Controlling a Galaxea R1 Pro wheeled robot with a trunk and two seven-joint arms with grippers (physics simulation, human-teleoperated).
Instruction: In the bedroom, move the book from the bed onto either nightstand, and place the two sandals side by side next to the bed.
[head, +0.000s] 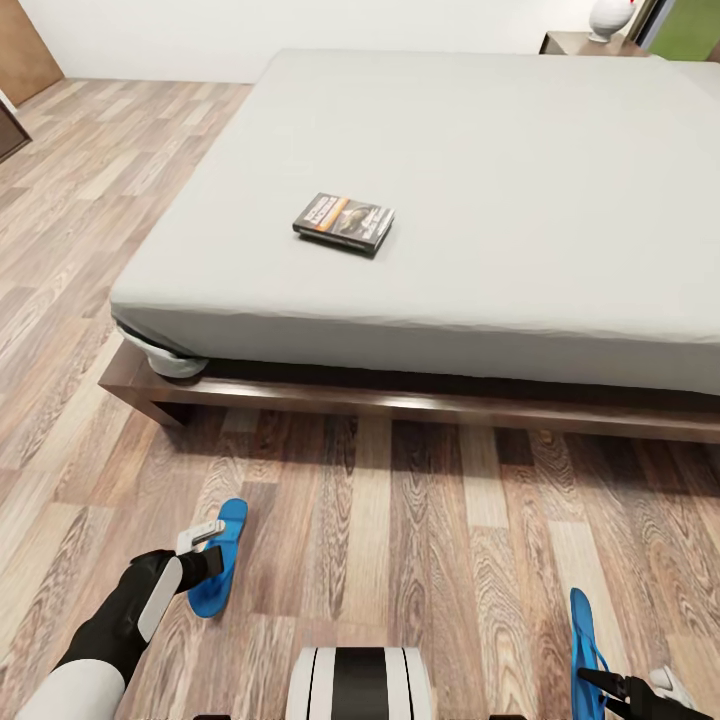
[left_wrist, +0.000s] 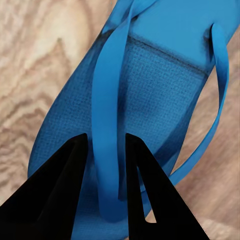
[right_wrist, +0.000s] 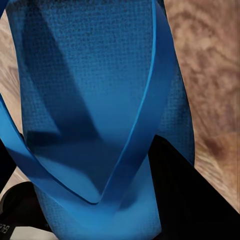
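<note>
The dark book (head: 343, 222) with an orange band lies flat on the pale bed (head: 520, 200), near its front left part. One blue sandal (head: 218, 558) is held above the wood floor in front of the bed. My left gripper (head: 205, 545) is shut on its strap (left_wrist: 107, 150), which sits between the two black fingers (left_wrist: 65, 195). The other blue sandal (head: 585, 635) shows edge-on at the lower right, with my right gripper (head: 612, 682) shut on it. Up close its sole (right_wrist: 90, 90) fills the space between the dark fingers (right_wrist: 182, 195).
The bed's dark wooden frame (head: 400, 400) juts out low along the front. A nightstand (head: 575, 43) with a white rounded object (head: 610, 18) stands past the bed's far right corner. Plank floor (head: 420, 540) stretches between me and the bed. My base (head: 360, 685) shows at bottom centre.
</note>
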